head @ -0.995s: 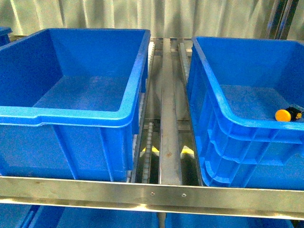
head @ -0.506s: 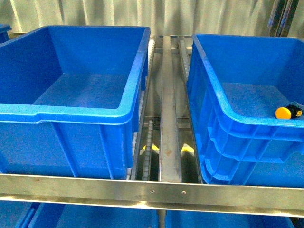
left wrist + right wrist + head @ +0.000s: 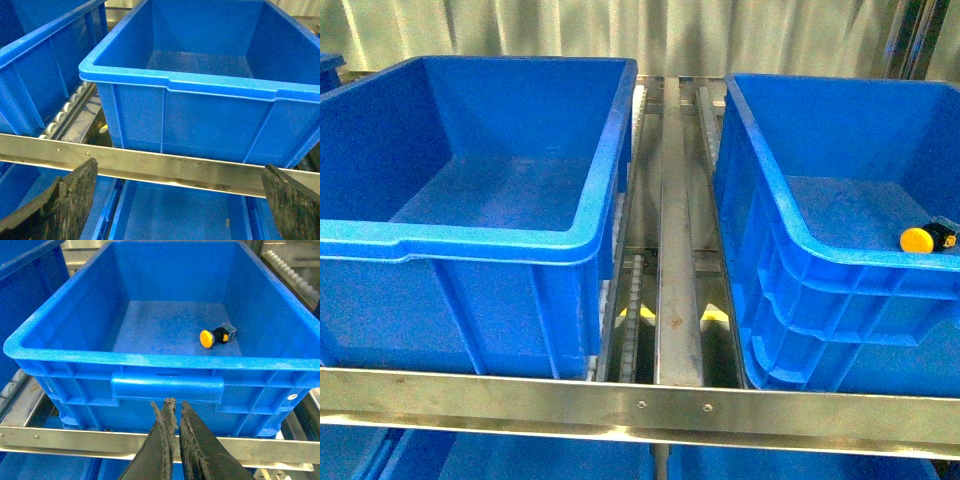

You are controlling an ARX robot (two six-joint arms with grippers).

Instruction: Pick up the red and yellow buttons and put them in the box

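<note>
The yellow button (image 3: 208,338) lies on its side on the right crate (image 3: 165,361) floor, cap turned toward the left crate (image 3: 200,85). The right gripper (image 3: 175,407), pressed together on nothing, sits outside that crate's near wall, so the button is ahead, over the rim. The left gripper (image 3: 180,167), spread wide, is likely farther.

Two crates sit side by side on a rack: the left crate (image 3: 500,243) and the right crate (image 3: 840,262), with a roller track (image 3: 677,200) between them. A crossbar (image 3: 520,395) runs in front of both. One push-button (image 3: 920,240) lies on the right crate's floor, toward its right side. A curtain (image 3: 620,30) hangs behind.
</note>
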